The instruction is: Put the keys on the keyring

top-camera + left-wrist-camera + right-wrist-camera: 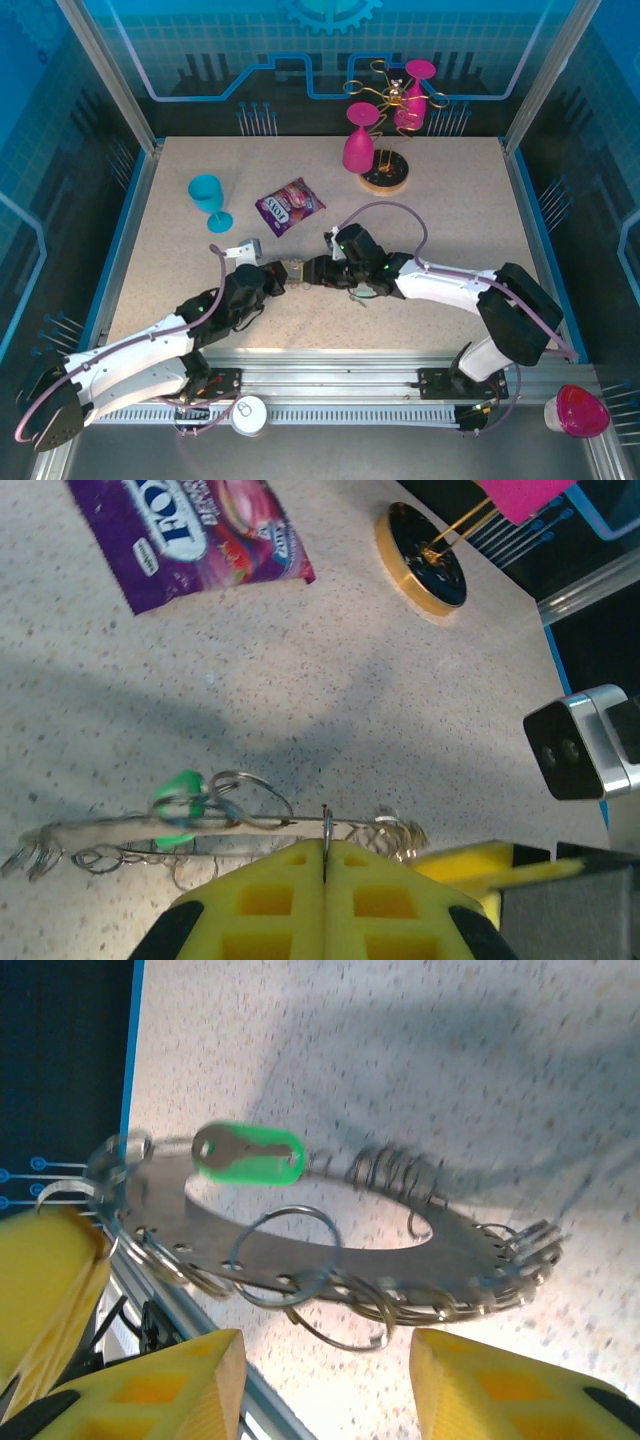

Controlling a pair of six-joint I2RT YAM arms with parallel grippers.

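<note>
Now the left pincer (326, 865) pinches the keyring (175, 1210); the right pincer (325, 1360) gapes.

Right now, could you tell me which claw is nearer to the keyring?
Left. The left claw is shut on the rim of the keyring; the right claw hangs open beside it.

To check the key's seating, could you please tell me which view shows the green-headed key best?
The right wrist view: the green key appears large and flat-on, its head shape clear, against the keyring. The left wrist view shows it small and edge-on. In the top external view it is too small to tell.
</note>
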